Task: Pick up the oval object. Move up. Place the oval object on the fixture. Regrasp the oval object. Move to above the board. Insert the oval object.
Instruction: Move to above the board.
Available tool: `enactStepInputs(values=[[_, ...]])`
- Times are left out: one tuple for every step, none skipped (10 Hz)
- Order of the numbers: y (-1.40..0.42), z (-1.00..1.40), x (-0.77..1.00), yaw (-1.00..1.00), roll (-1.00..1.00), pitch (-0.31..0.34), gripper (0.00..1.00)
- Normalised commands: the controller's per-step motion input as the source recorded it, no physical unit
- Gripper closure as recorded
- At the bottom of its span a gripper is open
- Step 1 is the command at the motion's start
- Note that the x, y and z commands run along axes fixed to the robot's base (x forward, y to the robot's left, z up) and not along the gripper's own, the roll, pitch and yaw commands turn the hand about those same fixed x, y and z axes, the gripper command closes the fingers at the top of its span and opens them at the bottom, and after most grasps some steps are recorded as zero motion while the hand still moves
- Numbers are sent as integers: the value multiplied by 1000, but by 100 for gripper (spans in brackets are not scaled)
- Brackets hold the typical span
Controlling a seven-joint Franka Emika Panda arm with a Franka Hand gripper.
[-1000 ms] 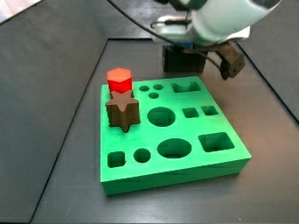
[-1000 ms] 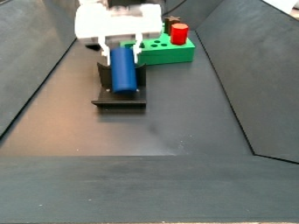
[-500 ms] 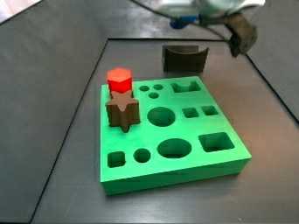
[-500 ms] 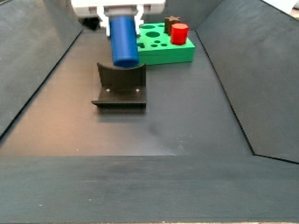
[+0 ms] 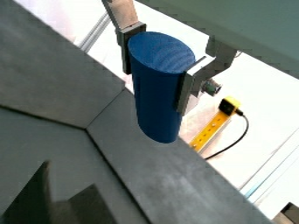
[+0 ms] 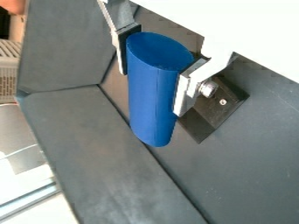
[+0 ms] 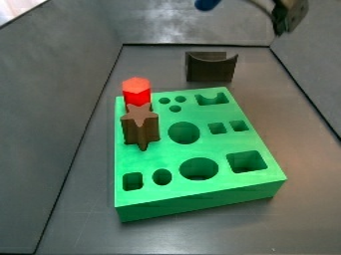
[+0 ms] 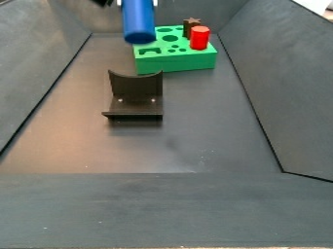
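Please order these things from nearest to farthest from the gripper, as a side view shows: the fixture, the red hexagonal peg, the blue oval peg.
1. Blue oval peg: held in the gripper.
2. Fixture: on the floor below, nearer the camera.
3. Red hexagonal peg: standing in the green board beside it.

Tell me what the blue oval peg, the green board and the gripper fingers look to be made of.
The oval object, held in the gripper high above the floor: probably plastic, smooth, uniform blue with a soft sheen.
The board: likely plastic or painted, flat bright green, matte, with clean-cut holes.
The fingers: metal by their look, thin silver plates with bright edges.
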Motion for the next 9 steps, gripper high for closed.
enactStepInputs(values=[[-60,1000,-90,-85,-43,30,100],[-53,1000,-88,-79,-45,50,100],[-36,876,-76,-56,-44,84,100],[-26,704,-58,-36,-42,104,100],[-19,524,-45,-13,-42,115,100],[-15,345,-30,11,-47,120,100],[-1000,300,-439,-138,-1000,-15,100],[-1000,272,-435,-134,-1000,-21,100],[-1000,295,-459,-135,-1000,-24,100]])
